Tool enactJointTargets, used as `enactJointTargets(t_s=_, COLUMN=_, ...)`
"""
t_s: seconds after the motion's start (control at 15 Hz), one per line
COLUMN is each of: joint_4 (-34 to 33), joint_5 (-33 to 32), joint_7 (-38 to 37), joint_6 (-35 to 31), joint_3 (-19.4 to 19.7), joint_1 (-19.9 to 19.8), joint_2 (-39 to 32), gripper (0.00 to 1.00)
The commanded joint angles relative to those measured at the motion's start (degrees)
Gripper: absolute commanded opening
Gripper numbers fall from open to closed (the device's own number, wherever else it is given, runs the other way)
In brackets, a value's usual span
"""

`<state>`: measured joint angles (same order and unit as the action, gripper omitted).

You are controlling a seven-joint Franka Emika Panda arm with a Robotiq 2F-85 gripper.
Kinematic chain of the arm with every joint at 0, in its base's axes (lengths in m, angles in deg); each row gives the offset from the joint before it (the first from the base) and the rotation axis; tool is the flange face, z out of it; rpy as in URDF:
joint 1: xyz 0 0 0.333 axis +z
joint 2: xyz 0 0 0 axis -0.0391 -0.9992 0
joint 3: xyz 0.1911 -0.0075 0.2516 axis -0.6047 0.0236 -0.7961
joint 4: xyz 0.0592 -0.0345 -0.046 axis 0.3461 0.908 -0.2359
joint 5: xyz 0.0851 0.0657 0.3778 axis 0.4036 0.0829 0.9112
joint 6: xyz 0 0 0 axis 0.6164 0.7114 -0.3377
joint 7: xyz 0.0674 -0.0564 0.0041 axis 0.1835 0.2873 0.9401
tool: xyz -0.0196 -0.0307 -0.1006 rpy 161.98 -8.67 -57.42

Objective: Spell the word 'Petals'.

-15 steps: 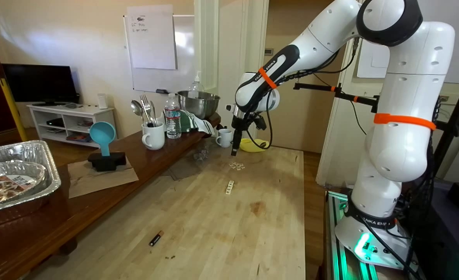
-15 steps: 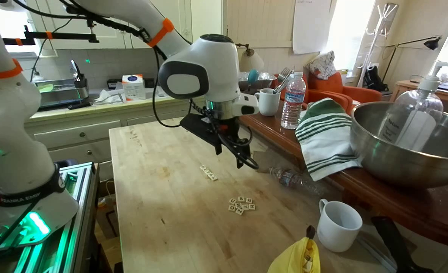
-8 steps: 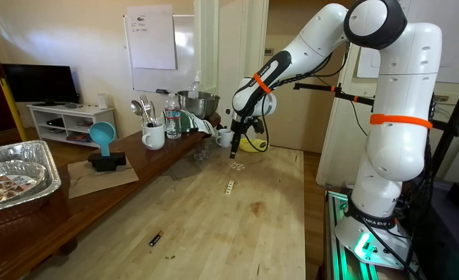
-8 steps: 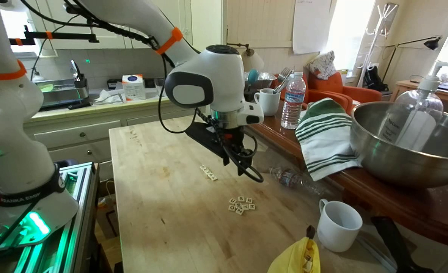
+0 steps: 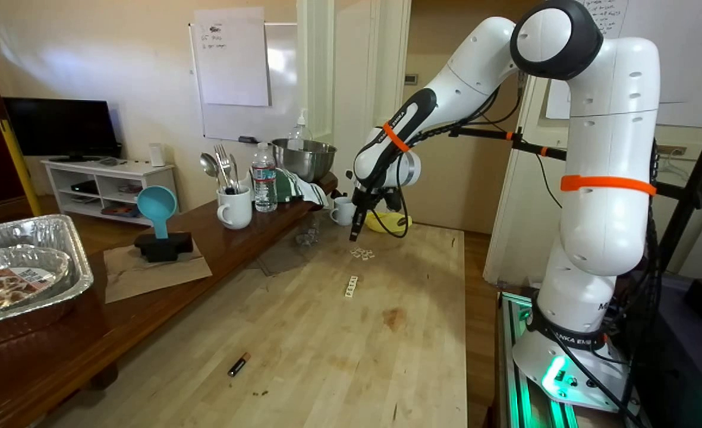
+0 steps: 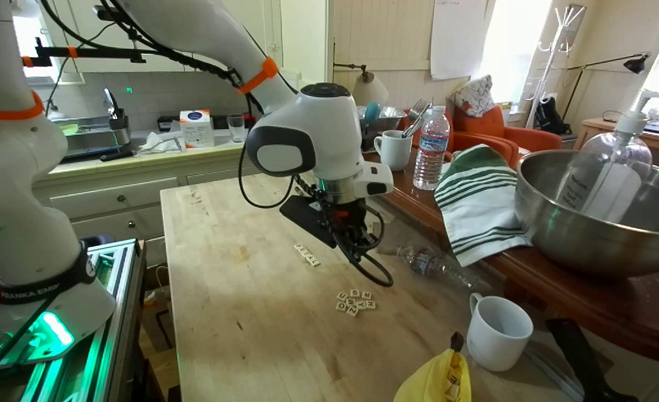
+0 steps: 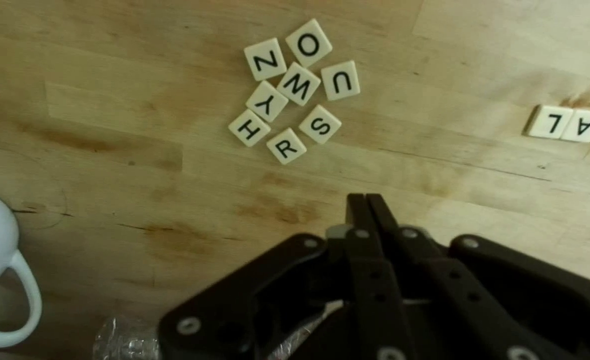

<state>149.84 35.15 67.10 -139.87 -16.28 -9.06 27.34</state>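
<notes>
Step in hand, apparently: fetching the S tile (image 7: 320, 124). Gripper (image 7: 365, 196) hangs near it, jaws clenched, empty. Next: part jaws, align over it, descend.

In an exterior view, the tile row (image 6: 307, 254) lies on the table (image 6: 251, 357), farther off and left of the tile cluster (image 6: 351, 302) — the mug (image 6: 494, 343) stands nearer and right of that cluster, the pouch (image 6: 428, 379) just left of the mug.
</notes>
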Motion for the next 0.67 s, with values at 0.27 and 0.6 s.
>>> enactJointTargets(t_s=0.27, joint_4=-1.12, joint_5=-0.17, joint_7=1.45, joint_6=-2.98, joint_3=-2.88, joint_1=-3.57, joint_2=-3.79, gripper=0.00)
enactJointTargets(t_s=0.6, joint_4=-1.36, joint_5=-1.25, joint_7=1.85, joint_6=-3.11, joint_3=-2.93, joint_1=-4.70, joint_2=-4.91, gripper=0.00)
